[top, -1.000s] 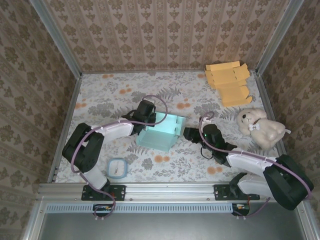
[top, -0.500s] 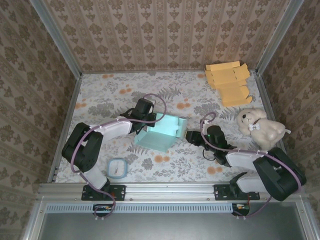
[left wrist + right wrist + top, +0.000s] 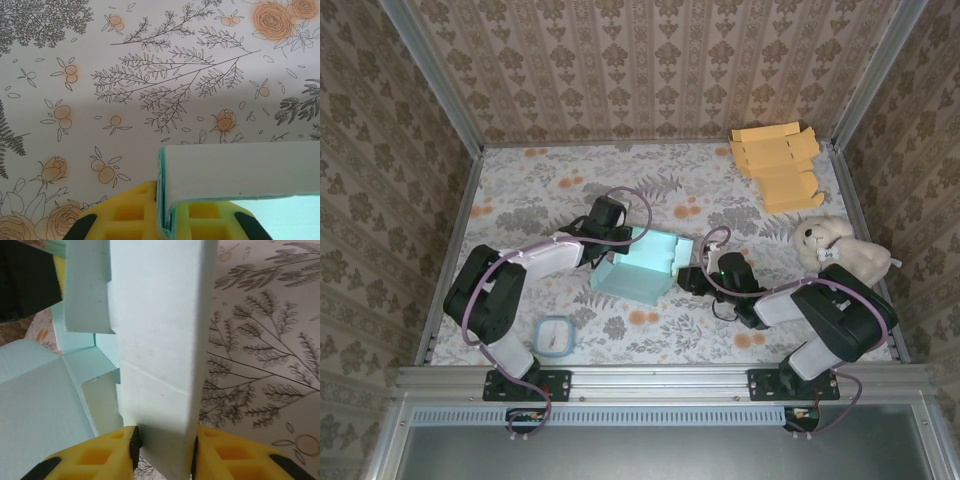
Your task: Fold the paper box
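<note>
So, paper box (image 3: pixel 645 262): pale teal, partly folded, open side up, on the middle of the tabletop (image 3: pixel 540 190) between the two arms.
Left claw (image 3: pixel 613 243): at the box's far-left wall; in the left wrist view this claw (image 3: pixel 167 220) is closed nearly all the way, its yellow pads (image 3: pixel 125 212) pinching the thin upright edge of the wall.
Right claw (image 3: pixel 688 278): at the box's right side; in the right wrist view this claw (image 3: pixel 162 450) is partly open with a wide panel of the box (image 3: pixel 155 340) standing between its pads, the pads not yet closed on the panel's two faces.
Box flaps: in the right wrist view, loose flaps and a folded corner lie left of that panel.
Stuffed toy (image 3: pixel 840 252): on the right side of the tabletop, apart from the box.
Orange cardboard (image 3: pixel 775 165): flat, in the far right corner.
Blue-rimmed lid (image 3: pixel 553 336): near the front left, apart from the box.
</note>
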You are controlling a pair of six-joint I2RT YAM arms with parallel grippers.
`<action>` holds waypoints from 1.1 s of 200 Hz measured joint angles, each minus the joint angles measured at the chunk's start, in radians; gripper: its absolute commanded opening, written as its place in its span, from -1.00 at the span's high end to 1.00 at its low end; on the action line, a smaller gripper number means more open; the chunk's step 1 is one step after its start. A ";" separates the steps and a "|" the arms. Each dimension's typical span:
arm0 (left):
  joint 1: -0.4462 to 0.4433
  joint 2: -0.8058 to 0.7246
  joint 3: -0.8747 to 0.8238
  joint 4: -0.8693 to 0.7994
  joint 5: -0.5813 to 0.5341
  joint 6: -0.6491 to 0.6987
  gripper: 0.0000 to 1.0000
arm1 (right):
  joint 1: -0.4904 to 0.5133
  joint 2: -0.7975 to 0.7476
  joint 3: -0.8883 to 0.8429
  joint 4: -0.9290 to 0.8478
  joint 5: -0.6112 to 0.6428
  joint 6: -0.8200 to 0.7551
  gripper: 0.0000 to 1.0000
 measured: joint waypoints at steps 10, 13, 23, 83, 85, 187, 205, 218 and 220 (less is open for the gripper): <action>0.000 0.002 0.000 0.000 0.000 0.000 1.00 | 0.008 0.003 0.003 0.009 0.000 -0.003 0.31; 0.000 0.002 0.001 0.000 0.000 0.000 1.00 | 0.010 0.003 0.003 0.011 0.000 -0.004 0.30; 0.000 0.004 0.001 0.000 0.000 0.000 1.00 | 0.016 0.003 0.003 0.017 0.000 -0.008 0.27; 0.000 0.013 0.014 0.000 0.008 0.000 1.00 | 0.021 -0.083 -0.010 -0.006 0.014 -0.053 0.22; 0.000 0.012 0.014 0.000 0.008 0.000 1.00 | 0.021 -0.087 -0.011 -0.008 0.015 -0.054 0.22; 0.000 0.011 0.016 -0.010 0.027 0.000 1.00 | 0.022 -0.238 -0.041 -0.090 0.043 -0.082 0.25; -0.002 0.011 0.016 -0.010 0.032 -0.005 1.00 | 0.026 -0.244 -0.038 -0.101 0.051 -0.082 0.26; -0.004 0.011 0.016 -0.010 0.033 -0.008 1.00 | 0.031 -0.243 -0.032 -0.110 0.056 -0.082 0.27; -0.004 0.011 0.016 -0.010 0.033 -0.009 1.00 | 0.032 -0.243 -0.031 -0.111 0.057 -0.082 0.27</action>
